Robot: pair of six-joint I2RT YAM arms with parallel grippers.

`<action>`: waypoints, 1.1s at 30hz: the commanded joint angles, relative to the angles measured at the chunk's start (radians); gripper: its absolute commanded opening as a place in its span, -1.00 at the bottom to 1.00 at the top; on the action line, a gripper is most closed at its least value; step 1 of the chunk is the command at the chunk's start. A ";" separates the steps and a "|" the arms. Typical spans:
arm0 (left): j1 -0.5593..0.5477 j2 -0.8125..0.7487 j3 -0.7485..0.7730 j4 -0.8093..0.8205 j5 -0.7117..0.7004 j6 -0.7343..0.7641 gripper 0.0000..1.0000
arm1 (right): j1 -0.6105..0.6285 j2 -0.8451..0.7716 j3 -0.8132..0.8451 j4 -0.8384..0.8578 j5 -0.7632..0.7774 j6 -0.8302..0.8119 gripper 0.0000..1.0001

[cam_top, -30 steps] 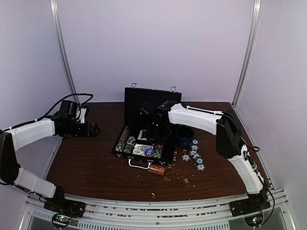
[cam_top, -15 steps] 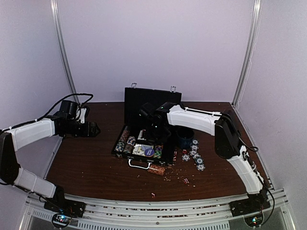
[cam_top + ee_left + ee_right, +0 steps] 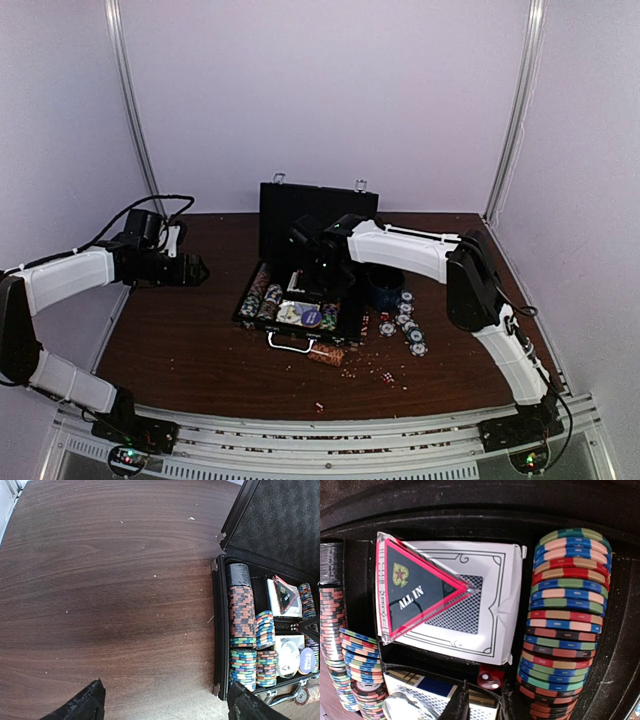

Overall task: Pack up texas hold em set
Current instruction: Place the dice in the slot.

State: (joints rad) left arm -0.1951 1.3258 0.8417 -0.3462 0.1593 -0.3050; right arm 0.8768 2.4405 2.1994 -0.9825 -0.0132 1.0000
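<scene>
The black briefcase lies open mid-table with its lid upright. It holds rows of striped chips, a white card deck and a clear red "ALL IN" triangle. My right gripper is down inside the case. Its jaws are a narrow gap apart, and a tiny red die lies in the black slot right at its fingertips. My left gripper hovers wide open and empty over bare table left of the case.
A dark blue cup stands right of the case. Loose chips lie beside it. Small red dice and crumbs are scattered in front. A reddish-brown object lies by the silver handle.
My right arm has shifted slightly left over the case. The left arm has not moved.
</scene>
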 commanded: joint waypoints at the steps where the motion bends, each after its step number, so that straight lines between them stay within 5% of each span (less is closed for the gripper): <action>1: 0.008 -0.013 0.007 0.015 0.010 0.007 0.74 | 0.001 0.000 0.003 -0.007 0.043 0.008 -0.53; 19: 0.008 -0.018 0.070 -0.080 -0.039 -0.022 0.73 | 0.009 -0.190 -0.008 0.100 0.065 -0.152 -0.15; 27: 0.009 -0.051 0.047 -0.080 -0.036 -0.063 0.73 | 0.180 -0.380 -0.250 0.074 0.127 -0.270 0.15; 33: 0.008 -0.080 -0.001 -0.061 0.002 -0.053 0.74 | 0.354 -0.392 -0.428 0.078 0.123 -0.186 0.24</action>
State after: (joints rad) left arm -0.1951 1.2774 0.8764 -0.4301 0.1349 -0.3508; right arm 1.1400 2.0148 1.8626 -0.8753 0.0841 0.7723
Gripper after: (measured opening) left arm 0.869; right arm 0.608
